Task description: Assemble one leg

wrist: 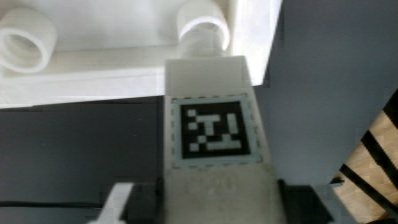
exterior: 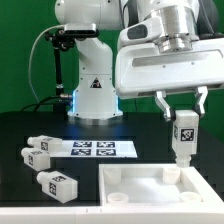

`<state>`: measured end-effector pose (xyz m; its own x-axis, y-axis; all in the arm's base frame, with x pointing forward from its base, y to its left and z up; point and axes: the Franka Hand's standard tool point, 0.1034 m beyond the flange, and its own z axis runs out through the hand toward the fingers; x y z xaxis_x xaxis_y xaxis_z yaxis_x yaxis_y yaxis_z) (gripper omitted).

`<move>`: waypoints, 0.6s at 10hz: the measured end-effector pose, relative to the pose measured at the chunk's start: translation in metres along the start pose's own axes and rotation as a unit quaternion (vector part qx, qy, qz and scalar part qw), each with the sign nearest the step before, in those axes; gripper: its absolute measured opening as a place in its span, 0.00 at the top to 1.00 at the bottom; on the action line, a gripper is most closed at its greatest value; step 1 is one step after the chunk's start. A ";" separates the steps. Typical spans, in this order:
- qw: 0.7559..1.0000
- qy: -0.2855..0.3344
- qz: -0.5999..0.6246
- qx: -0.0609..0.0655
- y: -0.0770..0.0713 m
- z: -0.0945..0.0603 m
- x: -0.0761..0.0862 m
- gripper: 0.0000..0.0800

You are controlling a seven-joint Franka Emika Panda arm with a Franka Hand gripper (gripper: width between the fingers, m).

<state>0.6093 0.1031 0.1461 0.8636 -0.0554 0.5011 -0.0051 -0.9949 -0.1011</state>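
Note:
My gripper (exterior: 184,112) is shut on a leg (exterior: 184,135), a white square post with a black-and-white tag. It holds the leg upright, with the leg's lower end at the far right corner of the large white panel (exterior: 135,180). In the wrist view the leg (wrist: 210,120) runs between my fingers toward the panel's raised round sockets (wrist: 205,35). Three more legs (exterior: 40,160) lie on the black table at the exterior view's left.
The marker board (exterior: 95,149) lies flat behind the panel. The robot base (exterior: 95,95) stands at the back. A second socket (wrist: 27,45) shows in the wrist view beside the first.

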 end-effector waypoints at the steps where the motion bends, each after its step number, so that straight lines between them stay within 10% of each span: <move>1: 1.000 0.000 0.000 0.000 0.000 0.000 0.000 0.64; 6: 1.000 -0.006 0.000 -0.003 0.003 0.013 -0.008 0.64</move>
<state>0.6090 0.1015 0.1308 0.8699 -0.0547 0.4901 -0.0084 -0.9953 -0.0962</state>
